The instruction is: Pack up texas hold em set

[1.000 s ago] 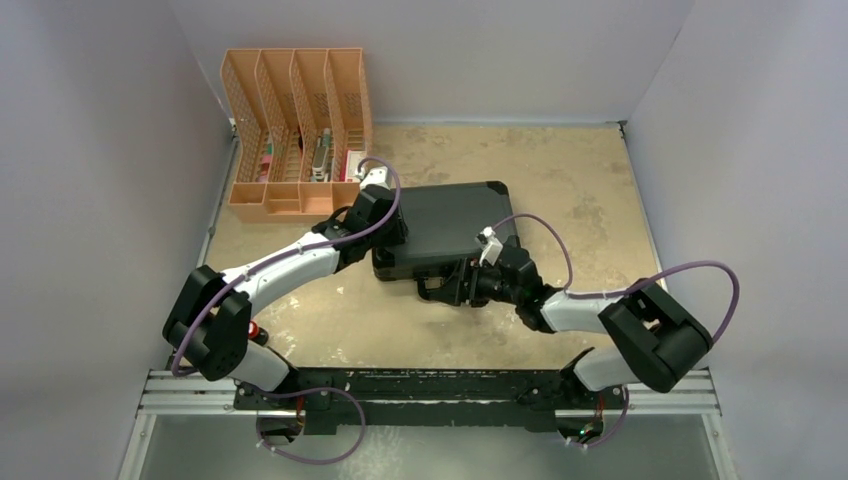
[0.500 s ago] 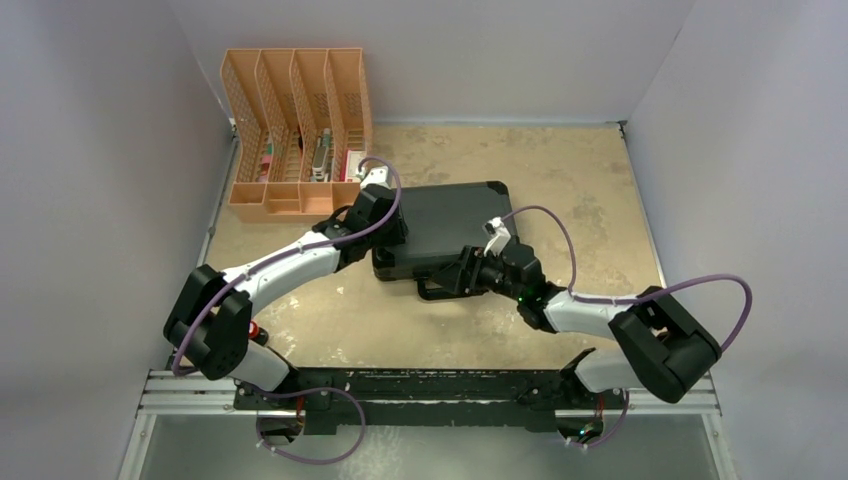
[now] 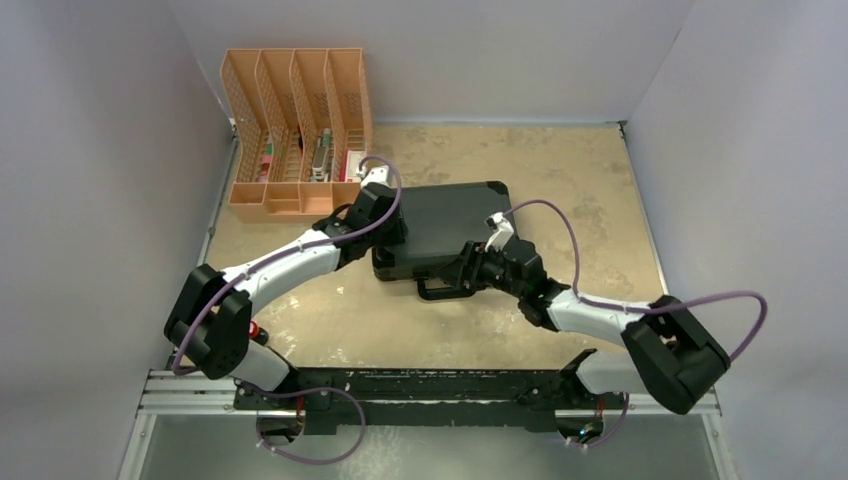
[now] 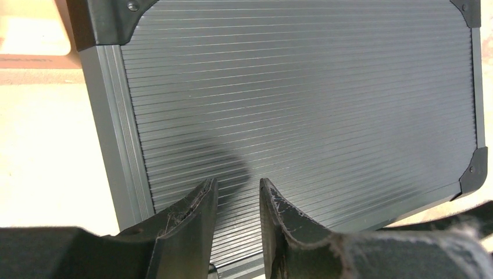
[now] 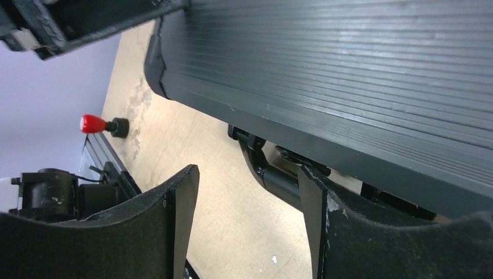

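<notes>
The black ribbed hard case [image 3: 450, 215] lies shut on the table; chips, cards and button discs are out of view. My left gripper [image 3: 393, 233] rests over the lid's left part, its fingers a narrow gap apart with nothing between them; in the left wrist view it [image 4: 237, 186] hovers close above the lid [image 4: 302, 87]. My right gripper [image 3: 463, 272] is open at the case's front edge, beside the black handle [image 3: 435, 291]. In the right wrist view the handle [image 5: 273, 174] lies just ahead of my right gripper [image 5: 247, 174], near one fingertip [image 5: 311, 180], under the case's front [image 5: 349, 70].
An orange slotted file organiser [image 3: 295, 130] stands at the back left, close to the case's left corner. A small red-and-black bottle [image 3: 256, 329] lies by the left arm's base and shows in the right wrist view [image 5: 103, 125]. Grey walls close in three sides.
My right arm has swung its elbow out to the right and turned the wrist, leaving the gripper a little closer to the case's front. The left arm and the case have not moved.
</notes>
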Action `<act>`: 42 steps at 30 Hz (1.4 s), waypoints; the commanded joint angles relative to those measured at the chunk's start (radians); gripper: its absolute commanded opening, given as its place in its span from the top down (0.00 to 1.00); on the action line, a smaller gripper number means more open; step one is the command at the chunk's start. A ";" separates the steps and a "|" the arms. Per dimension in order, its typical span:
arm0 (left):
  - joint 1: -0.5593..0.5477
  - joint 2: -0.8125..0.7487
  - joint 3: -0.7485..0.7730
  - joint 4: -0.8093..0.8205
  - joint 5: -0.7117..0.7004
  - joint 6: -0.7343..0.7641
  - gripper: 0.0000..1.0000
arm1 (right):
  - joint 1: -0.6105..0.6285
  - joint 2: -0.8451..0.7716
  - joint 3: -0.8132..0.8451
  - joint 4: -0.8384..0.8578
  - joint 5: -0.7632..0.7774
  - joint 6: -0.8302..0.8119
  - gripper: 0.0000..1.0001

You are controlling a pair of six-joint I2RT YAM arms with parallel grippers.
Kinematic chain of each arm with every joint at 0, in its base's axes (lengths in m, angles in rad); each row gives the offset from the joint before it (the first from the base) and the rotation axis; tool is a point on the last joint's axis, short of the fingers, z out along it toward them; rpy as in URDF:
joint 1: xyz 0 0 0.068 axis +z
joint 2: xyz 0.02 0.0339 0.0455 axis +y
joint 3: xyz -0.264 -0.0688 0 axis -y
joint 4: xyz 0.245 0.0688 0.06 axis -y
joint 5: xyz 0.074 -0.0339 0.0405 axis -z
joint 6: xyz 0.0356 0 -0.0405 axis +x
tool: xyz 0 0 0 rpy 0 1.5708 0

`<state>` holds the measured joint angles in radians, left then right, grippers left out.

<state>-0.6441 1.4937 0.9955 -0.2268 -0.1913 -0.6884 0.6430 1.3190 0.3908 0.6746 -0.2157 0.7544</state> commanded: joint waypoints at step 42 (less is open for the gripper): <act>0.017 -0.069 -0.159 -0.179 -0.089 -0.018 0.68 | 0.105 0.158 0.117 -0.215 0.371 -0.083 0.82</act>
<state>-0.6239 1.3666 0.8898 -0.3355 -0.2996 -0.7219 0.7399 1.4326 0.4770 0.4389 0.0677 0.6510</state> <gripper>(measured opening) 0.337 0.191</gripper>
